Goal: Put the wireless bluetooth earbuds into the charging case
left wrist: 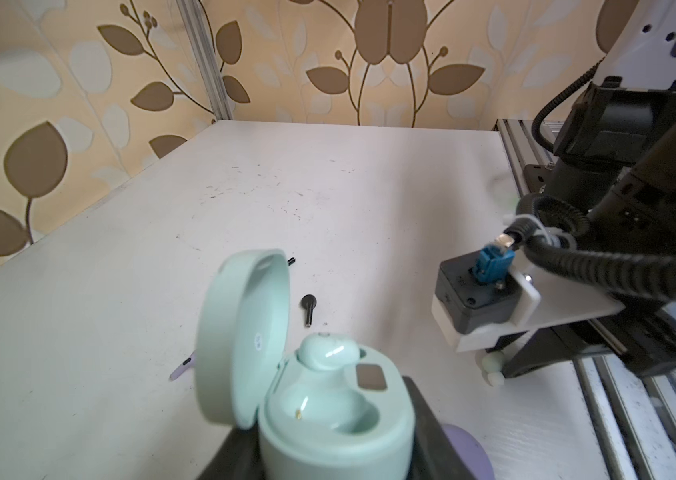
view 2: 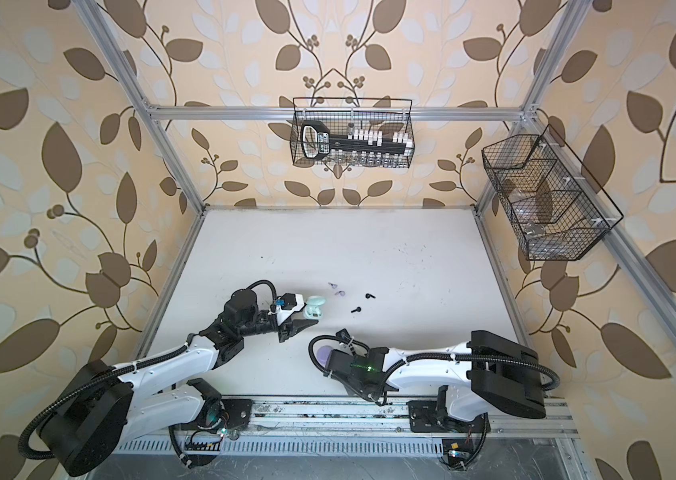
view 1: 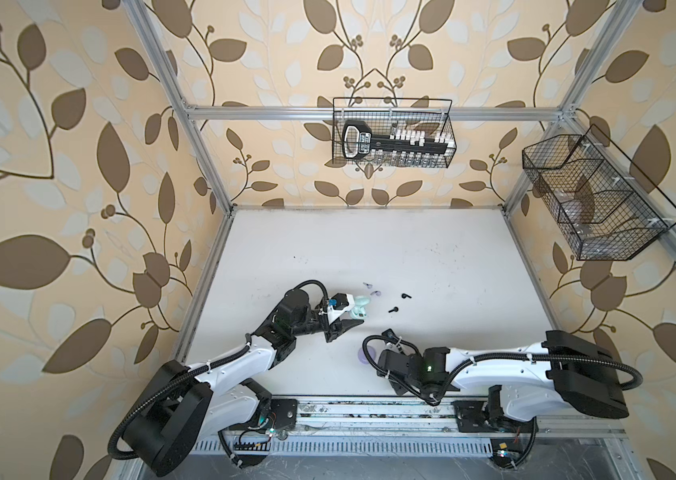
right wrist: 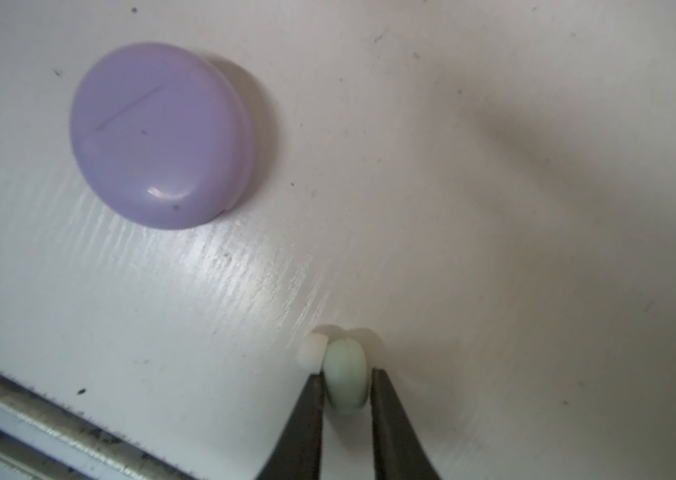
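My left gripper is shut on the mint charging case, which has its lid swung open. One mint earbud sits in one well; the other well is empty. Low over the table, my right gripper stands with its jaws slightly apart around a second mint earbud; one finger touches it and a thin gap shows at the other. Two black earbuds and two lilac ones lie loose beyond the case.
A shut lilac case lies on the white table beside my right gripper, also visible in both top views. The aluminium rail runs along the table's front edge. Two wire baskets hang on the walls.
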Action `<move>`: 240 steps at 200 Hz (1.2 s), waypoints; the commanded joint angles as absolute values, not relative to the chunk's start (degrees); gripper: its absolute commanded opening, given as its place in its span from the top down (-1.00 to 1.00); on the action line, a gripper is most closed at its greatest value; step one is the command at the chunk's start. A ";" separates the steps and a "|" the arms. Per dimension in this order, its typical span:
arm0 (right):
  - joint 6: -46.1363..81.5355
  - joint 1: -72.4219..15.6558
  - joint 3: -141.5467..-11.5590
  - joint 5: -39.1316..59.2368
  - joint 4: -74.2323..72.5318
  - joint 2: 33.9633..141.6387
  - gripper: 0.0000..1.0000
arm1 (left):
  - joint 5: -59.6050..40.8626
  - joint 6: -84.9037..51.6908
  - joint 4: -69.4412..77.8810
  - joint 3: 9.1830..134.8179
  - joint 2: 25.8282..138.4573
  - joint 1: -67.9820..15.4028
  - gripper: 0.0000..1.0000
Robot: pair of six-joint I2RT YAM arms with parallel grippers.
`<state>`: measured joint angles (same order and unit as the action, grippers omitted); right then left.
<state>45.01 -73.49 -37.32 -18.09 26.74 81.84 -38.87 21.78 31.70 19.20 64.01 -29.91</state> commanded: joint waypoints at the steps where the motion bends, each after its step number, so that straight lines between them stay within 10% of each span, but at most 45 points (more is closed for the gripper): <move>1: 45.57 -72.79 -36.38 -18.36 27.33 81.07 0.32 | -37.72 20.70 35.27 19.30 63.80 -29.27 1.00; 240: 47.69 -65.81 -33.58 -17.47 30.21 79.76 0.40 | -36.64 20.72 35.51 18.50 62.67 -29.04 1.00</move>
<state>48.38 -67.51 -34.24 -18.26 30.24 77.69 -36.95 20.80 32.82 18.85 63.86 -29.89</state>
